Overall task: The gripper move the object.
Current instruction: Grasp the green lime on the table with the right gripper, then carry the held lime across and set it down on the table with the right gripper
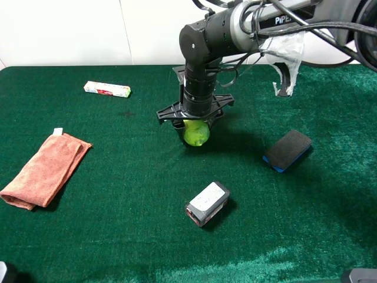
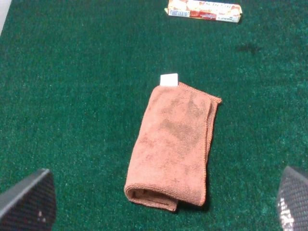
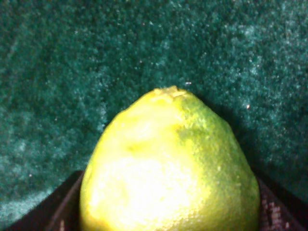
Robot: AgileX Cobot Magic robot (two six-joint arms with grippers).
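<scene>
Smooth lime-green roundish fruit [image 3: 168, 163] clamped between fingers of black two-fingered gripper [image 1: 194, 124]; may squirt out sideways, skin slick.

Your high camera looks down and across the whole green mat [image 1: 118, 236] from its near edge; your left wrist camera hangs well above the orange towel [image 2: 173, 144] and the long packet [image 2: 204, 10], both shared with the high view; your right wrist camera sits tight against the green fruit [image 3: 168, 168].
</scene>
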